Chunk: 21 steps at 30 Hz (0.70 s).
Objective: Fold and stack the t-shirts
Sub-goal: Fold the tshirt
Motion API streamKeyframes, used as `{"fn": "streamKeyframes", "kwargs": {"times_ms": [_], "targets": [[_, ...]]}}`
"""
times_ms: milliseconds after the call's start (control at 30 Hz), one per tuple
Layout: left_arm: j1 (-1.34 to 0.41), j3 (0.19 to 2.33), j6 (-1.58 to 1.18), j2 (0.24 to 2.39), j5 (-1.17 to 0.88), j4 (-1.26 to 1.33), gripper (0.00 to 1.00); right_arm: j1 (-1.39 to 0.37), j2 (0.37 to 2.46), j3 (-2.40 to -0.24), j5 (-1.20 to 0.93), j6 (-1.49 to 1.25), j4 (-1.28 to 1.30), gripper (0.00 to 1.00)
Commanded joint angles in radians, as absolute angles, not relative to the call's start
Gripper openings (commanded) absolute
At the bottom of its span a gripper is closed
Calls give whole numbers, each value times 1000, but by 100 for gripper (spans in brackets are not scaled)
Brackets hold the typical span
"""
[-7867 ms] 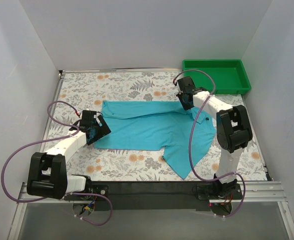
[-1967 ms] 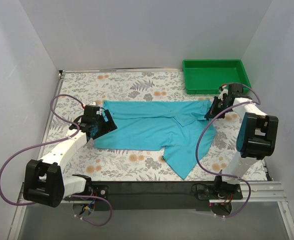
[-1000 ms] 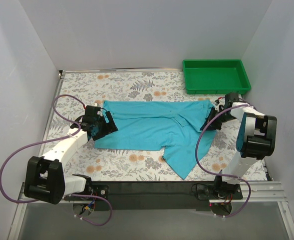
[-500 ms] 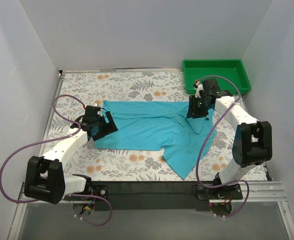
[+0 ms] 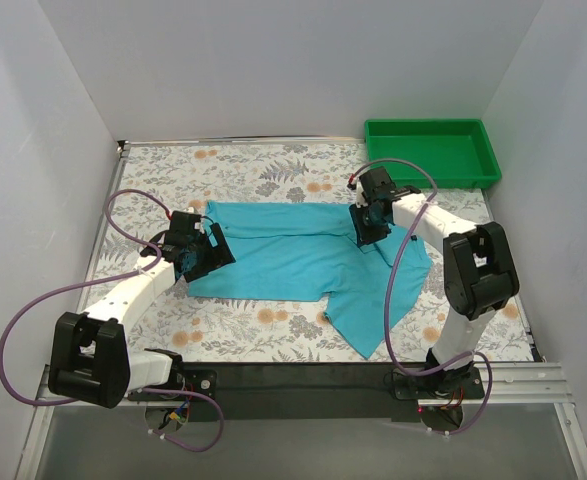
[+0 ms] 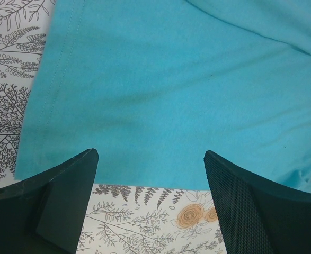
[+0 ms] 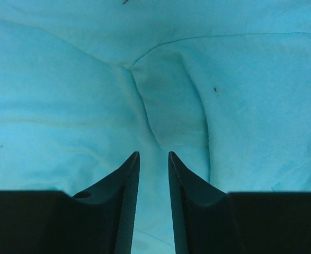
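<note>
Plainly, the main risk lies with the right gripper (image 5: 366, 222), which sits over the neck area of the turquoise polo shirt (image 5: 293, 255). In its wrist view the right gripper (image 7: 152, 155) has its jaws drawn almost together, only a thin slit between them, and a raised crease of cloth runs up into that slit. It looks to be still closing on a fold, though how much fabric it will hold is not yet clear. A shallow pinch could slip out partway through a fold and drop the flap crooked. A bite through two layers would drag the lower layer along and bunch the body. The shirt lies spread in the middle of the floral table cover (image 5: 173, 170), its long axis left to right, with one part trailing toward the near edge on the right. It is close to the green tray (image 5: 433, 150). The left gripper (image 5: 201, 255) hovers at the shirt's left end, and the left gripper (image 6: 150, 159) shows its fingers spread wide over the cloth near its edge, holding nothing. With that end unpinned, a pull from the right could slide the whole garment instead of folding it. The right arm's purple cable (image 5: 388, 290) hangs across the near part of the shirt and might snag or rumple it as the arm swings.
</note>
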<state>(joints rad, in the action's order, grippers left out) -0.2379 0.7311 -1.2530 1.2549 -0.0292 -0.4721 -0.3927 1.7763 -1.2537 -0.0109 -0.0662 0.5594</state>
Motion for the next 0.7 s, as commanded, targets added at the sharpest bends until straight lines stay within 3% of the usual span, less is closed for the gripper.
{"fn": "streamKeyframes", "kwargs": {"times_ms": [0,667], "targets": [[-239,761,-1252,1233,-12,-491,75,-399,1787,-1273,49,-52,511,29],[-239,753,-1253,1239,-12,-499,75,-403,1876,-1250,51,-43,483,24]]}}
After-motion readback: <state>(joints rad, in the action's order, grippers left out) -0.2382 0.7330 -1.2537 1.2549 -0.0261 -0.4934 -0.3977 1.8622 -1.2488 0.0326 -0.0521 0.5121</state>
